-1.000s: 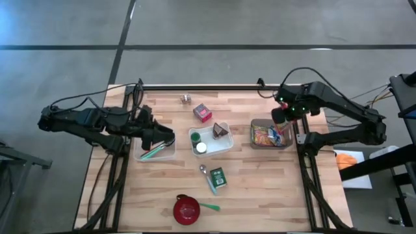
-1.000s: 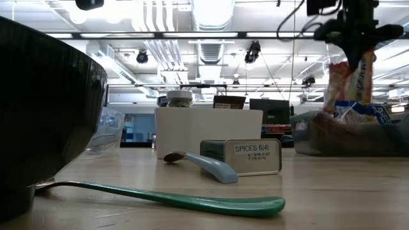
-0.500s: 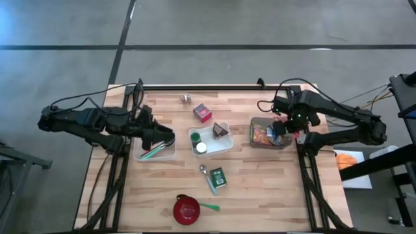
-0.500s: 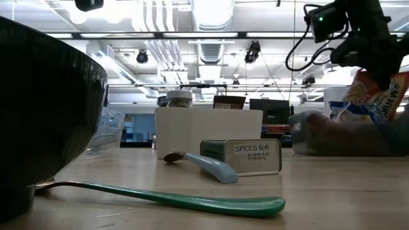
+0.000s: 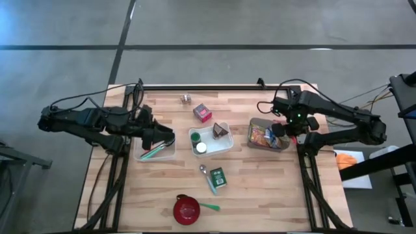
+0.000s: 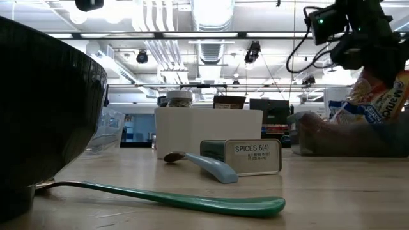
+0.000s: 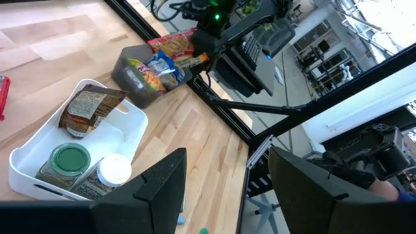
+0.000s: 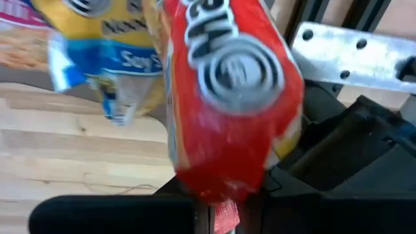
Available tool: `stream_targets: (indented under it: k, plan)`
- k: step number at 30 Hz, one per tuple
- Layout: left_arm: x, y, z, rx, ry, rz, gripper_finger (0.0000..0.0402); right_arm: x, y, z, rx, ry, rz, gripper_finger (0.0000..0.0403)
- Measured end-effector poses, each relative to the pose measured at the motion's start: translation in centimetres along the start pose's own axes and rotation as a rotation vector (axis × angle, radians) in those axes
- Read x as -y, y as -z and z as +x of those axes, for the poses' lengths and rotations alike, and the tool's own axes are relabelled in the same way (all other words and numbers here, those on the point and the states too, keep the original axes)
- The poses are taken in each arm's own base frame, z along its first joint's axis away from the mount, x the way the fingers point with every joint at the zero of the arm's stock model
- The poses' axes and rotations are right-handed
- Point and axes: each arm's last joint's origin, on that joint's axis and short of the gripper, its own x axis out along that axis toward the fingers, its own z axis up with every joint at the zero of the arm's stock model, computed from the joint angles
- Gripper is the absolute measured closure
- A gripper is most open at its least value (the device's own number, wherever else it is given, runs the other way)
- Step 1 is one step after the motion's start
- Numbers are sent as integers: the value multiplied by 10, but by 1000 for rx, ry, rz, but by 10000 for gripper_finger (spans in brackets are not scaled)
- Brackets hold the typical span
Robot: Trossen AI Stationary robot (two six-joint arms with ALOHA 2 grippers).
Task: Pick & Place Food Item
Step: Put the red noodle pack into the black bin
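Note:
My right gripper (image 5: 286, 125) hangs over the grey bin (image 5: 255, 142) at the table's right side, shut on a red snack packet (image 8: 227, 84). The low view shows that packet (image 6: 382, 96) tilted, its lower end behind the bin's wall. Other packets fill the bin, among them a yellow and blue one (image 8: 97, 39). My left gripper (image 5: 168, 138) waits open at the table's left, above a clear container (image 5: 144, 156) with a green utensil in it; the left wrist view shows nothing between its fingers (image 7: 162, 188). My right gripper pinches the red packet by its crimped end (image 8: 224, 213) between its two fingers. The fingers come from above and point steeply down. The packet hangs below them, tilted, with its lower end among the packets in the bin; whether it rests there I cannot tell.
A white tray (image 5: 195, 148) with two jars and a brown pouch stands mid-table. Nearer the front lie a green spice tin (image 5: 218, 177), a pale spoon (image 5: 207, 174) and a red bowl (image 5: 186, 209) with a green spoon. A pink box (image 5: 203, 113) and a small jar (image 5: 186, 99) sit toward the far edge.
My right gripper has sunk toward the bin and shifted toward the table's front edge, tipping to point more steeply down. The red packet has gone with it, from upright above the bin to tilted with its lower end inside.

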Motion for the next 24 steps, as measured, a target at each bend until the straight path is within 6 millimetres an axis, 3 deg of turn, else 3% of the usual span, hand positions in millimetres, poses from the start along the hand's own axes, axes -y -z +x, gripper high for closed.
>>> stream_targets:
  k: [10,24]
  plan:
    - [0,0,0,3,1,-1,182,2,0,14,-74,10,19,372]
    - [0,0,0,3,0,-1,182,-3,4,-10,-66,-91,-20,372]
